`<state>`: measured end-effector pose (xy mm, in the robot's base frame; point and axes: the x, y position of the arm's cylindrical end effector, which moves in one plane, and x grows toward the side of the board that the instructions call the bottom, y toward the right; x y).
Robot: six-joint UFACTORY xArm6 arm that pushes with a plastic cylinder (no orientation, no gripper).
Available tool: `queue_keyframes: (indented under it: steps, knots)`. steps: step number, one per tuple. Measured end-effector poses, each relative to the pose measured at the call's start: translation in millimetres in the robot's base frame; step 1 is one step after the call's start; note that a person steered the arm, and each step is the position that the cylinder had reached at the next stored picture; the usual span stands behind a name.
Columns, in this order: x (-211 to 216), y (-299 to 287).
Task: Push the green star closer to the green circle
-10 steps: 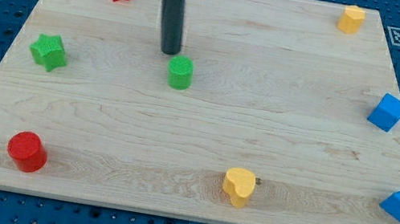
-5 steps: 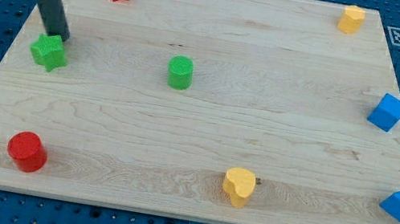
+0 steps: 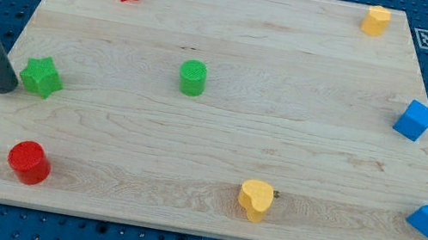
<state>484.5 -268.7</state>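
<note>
Just beside the green star [image 3: 42, 76] on the view's left side, my tip [image 3: 5, 88] has no pincer, green circle [image 3: 193, 77] well apart

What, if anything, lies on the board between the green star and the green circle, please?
Nothing: in the camera view, the stretch from the green star to the green circle is bare wood. My tip sits at the star's left, on the far side from the circle.
</note>
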Motion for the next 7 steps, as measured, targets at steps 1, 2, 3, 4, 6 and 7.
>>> queue_keyframes:
  steps: [1,2,3,4,6,7]
  knots:
    - [-27.4,11.5]
    - [-49.1,11.5]
    - [-32.8,15.5]
    - [-20.7,15.5]
    - [-14.8,32.3]
    - [-20.9,32.3]
